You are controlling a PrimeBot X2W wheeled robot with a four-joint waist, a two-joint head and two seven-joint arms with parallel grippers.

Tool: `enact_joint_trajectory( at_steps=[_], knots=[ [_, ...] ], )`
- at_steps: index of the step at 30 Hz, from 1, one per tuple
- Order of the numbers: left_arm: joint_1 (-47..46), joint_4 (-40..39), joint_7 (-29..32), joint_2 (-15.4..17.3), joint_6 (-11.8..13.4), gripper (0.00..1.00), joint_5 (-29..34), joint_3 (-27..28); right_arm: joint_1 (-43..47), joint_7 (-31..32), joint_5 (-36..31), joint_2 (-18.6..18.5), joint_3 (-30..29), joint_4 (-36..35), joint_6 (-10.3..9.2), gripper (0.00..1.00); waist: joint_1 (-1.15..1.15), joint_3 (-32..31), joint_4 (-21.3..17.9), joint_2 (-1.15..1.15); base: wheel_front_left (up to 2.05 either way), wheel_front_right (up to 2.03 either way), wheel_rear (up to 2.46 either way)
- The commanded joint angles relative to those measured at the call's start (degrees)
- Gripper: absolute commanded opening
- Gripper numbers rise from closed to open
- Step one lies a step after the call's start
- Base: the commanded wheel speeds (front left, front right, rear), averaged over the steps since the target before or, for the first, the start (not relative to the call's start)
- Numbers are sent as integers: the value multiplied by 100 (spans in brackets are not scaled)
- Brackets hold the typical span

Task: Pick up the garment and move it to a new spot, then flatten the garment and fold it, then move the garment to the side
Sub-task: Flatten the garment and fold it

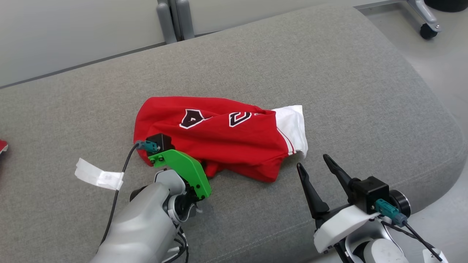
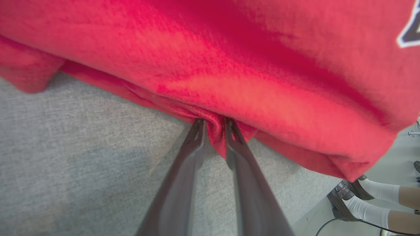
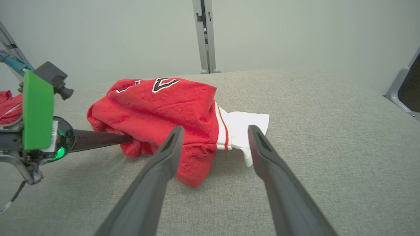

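Grey woven upholstery covers the broad padded surface (image 1: 329,73) in front of me, with a pale wall and a grey post (image 1: 175,20) behind it and a castor (image 1: 427,31) on the floor at the far right.

The garment (image 1: 226,142) lies bunched near the middle of the surface, closer to my side. It is bright red, with black characters outlined in white across its top, and a white sleeve edged with thin red stripes sticks out on the right. The cloth is rumpled and folded over itself, so I cannot read the characters or make out the garment's full shape.

From the left wrist view, my left pincer (image 2: 215,126) is closing on a ridge of red cloth at the garment's near lower edge, with fabric bunched between the two fingers. On the head view a green bracket (image 1: 184,170) covers those fingertips.

My right pincer (image 1: 312,161) is released, its fingers spread wide and holding nothing, just beside the white sleeve and clear of the cloth.

A scrap of red (image 1: 3,145) is cut off at the left edge; I cannot tell what it is. A person's shoes and white socks (image 2: 361,196) show at the corner of the left wrist view.
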Motion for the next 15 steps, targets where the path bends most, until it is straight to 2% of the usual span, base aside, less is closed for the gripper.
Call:
enact_joint_trajectory(
  at_steps=[1,7,15],
  knots=[
    [-64,30,-54,24,-52,0,-64,-44,-8,3,44,-8,-10,12,0,100,0,-41,12,0,0,0,0],
    [-139,150,-178,24,-120,0,-116,-231,83,10,55,-8,-55,39,0,100,0,-205,151,0,0,0,0],
    [-857,333,-699,179,-229,0,310,-384,258,-27,164,-8,-94,72,0,100,0,-563,554,0,0,0,0]
  ],
)
